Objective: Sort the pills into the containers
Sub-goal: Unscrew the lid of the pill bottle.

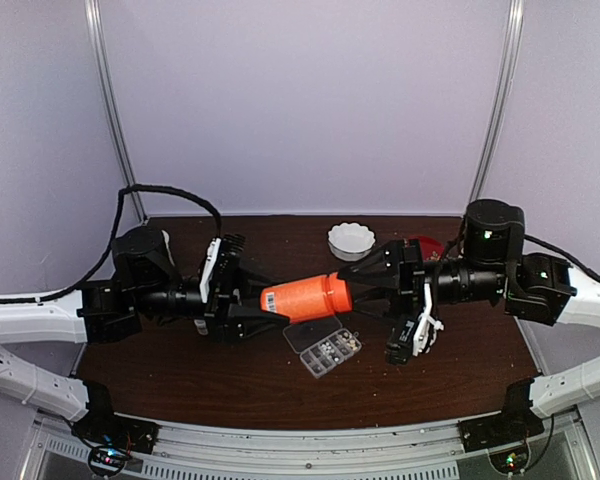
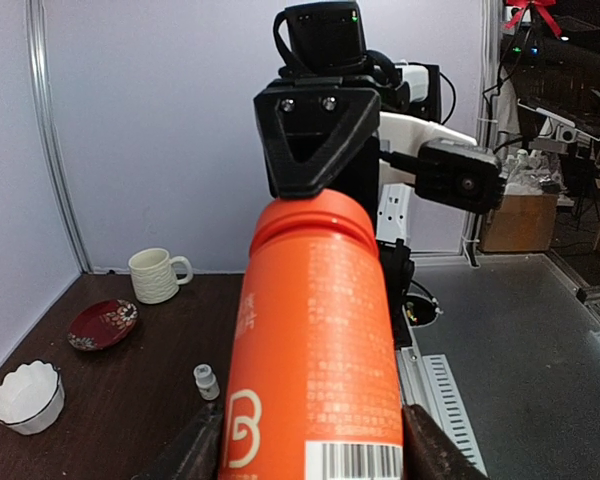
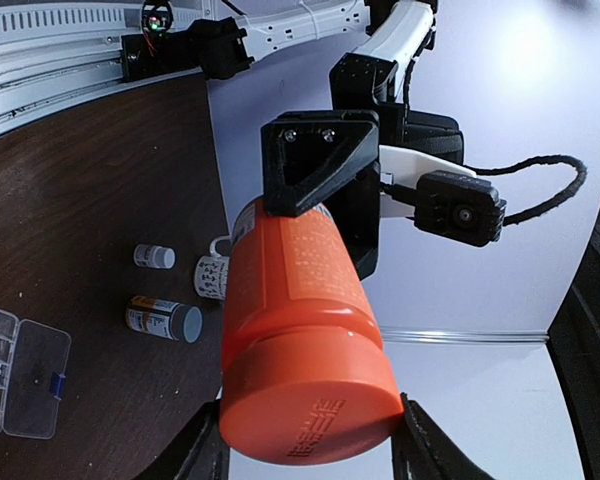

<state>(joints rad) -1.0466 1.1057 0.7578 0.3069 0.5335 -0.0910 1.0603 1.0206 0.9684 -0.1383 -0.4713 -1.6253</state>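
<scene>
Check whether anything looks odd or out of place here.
The orange bottle is held sideways in the air, resting on nothing. The left gripper clamps its base and the right gripper its cap end, close to the open pill box.

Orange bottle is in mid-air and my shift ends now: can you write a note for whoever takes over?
The left pincer is shut on the orange bottle at its base, the right pincer on its cap, bottle level above the table. The organizer box lies open on the table, some pills in its compartments. Cap not yet off. Left: remove it, sort pills into the box.
</scene>
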